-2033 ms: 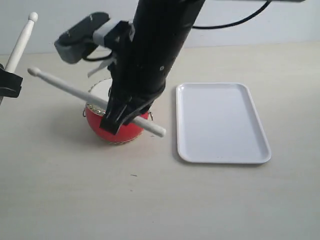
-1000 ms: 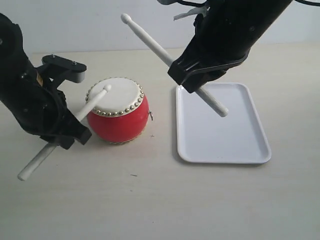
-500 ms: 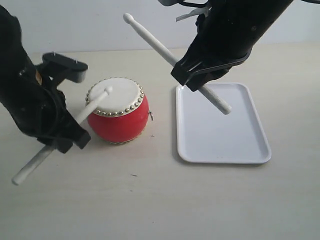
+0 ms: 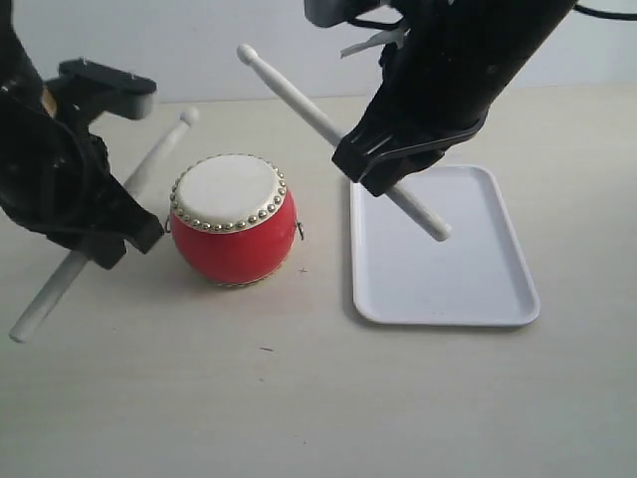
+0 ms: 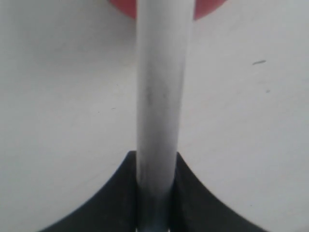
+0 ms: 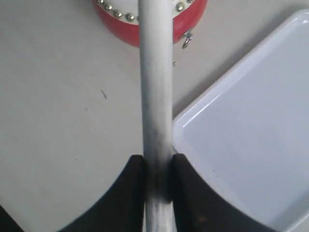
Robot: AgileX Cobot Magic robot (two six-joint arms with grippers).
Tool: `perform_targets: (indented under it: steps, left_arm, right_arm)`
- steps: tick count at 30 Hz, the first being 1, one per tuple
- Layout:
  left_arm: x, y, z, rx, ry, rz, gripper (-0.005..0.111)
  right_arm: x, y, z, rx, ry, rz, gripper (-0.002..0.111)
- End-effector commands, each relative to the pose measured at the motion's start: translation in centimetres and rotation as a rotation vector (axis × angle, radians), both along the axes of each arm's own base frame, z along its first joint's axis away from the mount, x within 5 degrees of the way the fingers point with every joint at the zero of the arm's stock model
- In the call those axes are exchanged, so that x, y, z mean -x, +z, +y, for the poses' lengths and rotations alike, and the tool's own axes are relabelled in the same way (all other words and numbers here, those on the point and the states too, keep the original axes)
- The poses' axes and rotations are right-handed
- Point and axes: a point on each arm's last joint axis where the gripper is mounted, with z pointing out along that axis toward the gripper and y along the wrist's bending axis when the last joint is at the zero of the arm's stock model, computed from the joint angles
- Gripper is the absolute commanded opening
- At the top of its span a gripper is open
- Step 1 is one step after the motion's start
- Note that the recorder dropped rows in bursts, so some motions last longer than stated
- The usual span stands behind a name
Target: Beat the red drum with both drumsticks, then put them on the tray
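Left side: the left drumstick [image 4: 151, 167] has come up since half a second ago. Then its tip lay on the cream skin; now the tip is in the air, off the skin, at the far left of the red drum [image 4: 234, 239]. The butt end slants down to the near left, above the table [image 4: 299, 398].

The left gripper [image 4: 98, 247] is clamped on that stick partway along its shaft; the left wrist view shows both fingers [image 5: 120, 193] pressed against the shaft.

Right side: little change. The right drumstick [image 4: 299, 100] keeps nearly the same slant, its tip a touch further left, high beyond the drum's far-right side. Its butt end hangs over the left part of the tray [image 4: 448, 289]. The right gripper [image 4: 383, 179] is closed on the shaft.

The drum stands upright on the table, just left of the tray and not touching it; neither has shifted.

Writing: an orange patch [image 4: 43, 98] on the left arm, too small for us to read.
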Motion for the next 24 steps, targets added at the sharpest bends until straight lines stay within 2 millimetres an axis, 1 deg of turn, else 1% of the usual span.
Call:
perform_targets:
  steps: [1, 2, 4, 5, 6, 8, 10, 11, 13, 16, 18, 20, 23, 24]
  left_arm:
    - [1.8, 3.6, 1.1, 0.055, 0.005, -0.098, 0.0]
    - [2.2, 4.2, 1.3, 0.064, 0.005, -0.112, 0.0]
    - [2.8, 5.1, 1.7, 0.076, 0.005, -0.135, 0.0]
    - [3.1, 5.5, 1.9, 0.076, 0.004, -0.144, 0.0]
    - [3.3, 5.7, 2.1, 0.076, 0.003, -0.155, 0.0]
    - [3.6, 6.2, 2.4, 0.075, 0.005, -0.166, 0.0]
    - [3.8, 6.3, 2.5, 0.073, 0.005, -0.169, 0.0]
    - [3.8, 6.3, 2.5, 0.072, 0.005, -0.167, 0.0]
    - [3.8, 6.2, 2.5, 0.069, 0.005, -0.162, 0.0]
    - [3.4, 5.0, 2.2, 0.059, 0.003, -0.146, 0.0]
    - [2.8, 3.7, 1.9, 0.054, 0.001, -0.138, 0.0]
    - [2.1, 2.1, 1.4, 0.045, -0.001, -0.117, 0.0]
    - [0.7, -0.9, 0.6, 0.009, -0.003, -0.057, 0.0]
    - [0.4, -1.8, 0.3, -0.003, -0.004, -0.038, 0.0]
  right_arm:
    - [-1.4, -3.3, 1.4, -0.001, 0.015, 0.087, 0.0]
    - [-1.8, -4.6, 1.8, 0.017, 0.012, 0.12, 0.0]
    - [-2.4, -6.8, 2.2, 0.048, 0.009, 0.168, 0.0]
    - [-2.8, -8.4, 2.5, 0.072, 0.006, 0.208, 0.0]
    - [-3.0, -9.2, 2.6, 0.085, 0.006, 0.226, 0.0]
    - [-3.4, -11.9, 3.0, 0.123, 0.002, 0.279, 0.0]
    - [-3.8, -12.9, 3.1, 0.128, -0.008, 0.281, 0.0]
    - [-3.9, -12.9, 3.2, 0.12, -0.011, 0.267, 0.0]
    - [-3.8, -11.9, 3.2, 0.093, -0.018, 0.248, 0.0]
    - [-3.0, -8.4, 2.7, 0.047, -0.01, 0.191, 0.0]
    - [-2.2, -5.9, 2.2, 0.023, 0.0, 0.158, 0.0]
    - [-1.0, -3.1, 1.4, -0.007, 0.01, 0.118, 0.0]
    - [0.8, 0.6, 0.2, -0.056, 0.022, 0.051, 0.0]
    - [1.2, 1.5, -0.2, -0.07, 0.022, 0.032, 0.0]
